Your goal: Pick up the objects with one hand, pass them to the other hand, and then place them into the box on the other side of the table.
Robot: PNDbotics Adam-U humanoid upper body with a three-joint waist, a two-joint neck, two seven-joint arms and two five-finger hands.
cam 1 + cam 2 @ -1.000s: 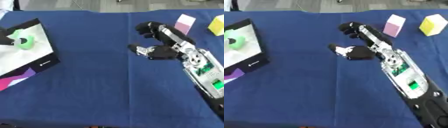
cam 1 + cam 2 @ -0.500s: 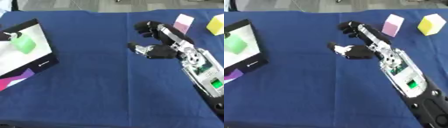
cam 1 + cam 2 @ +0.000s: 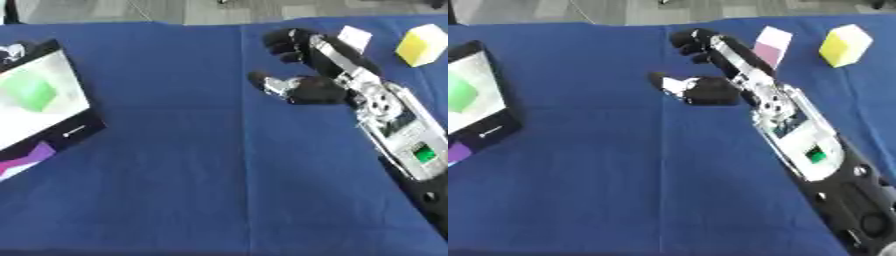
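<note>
A green cube (image 3: 31,92) lies on the white floor of the black-rimmed box (image 3: 80,131) at the table's left. Only a pale sliver of my left hand (image 3: 10,50) shows at the box's far corner, apart from the cube. My right hand (image 3: 710,91) reaches out over the blue cloth at centre right, open, fingers stretched away and thumb out to the left, holding nothing. A pink cube (image 3: 772,41) stands just right of its fingers, partly behind them. A yellow cube (image 3: 843,45) sits further right.
The blue cloth (image 3: 192,190) covers the whole table. My right forearm (image 3: 807,145) runs diagonally from the lower right corner. The box's side shows a purple and pink pattern (image 3: 24,157).
The green cube has left my left hand and now lies lower in the box. The left hand has pulled back towards the left edge. My right hand has hardly moved.
</note>
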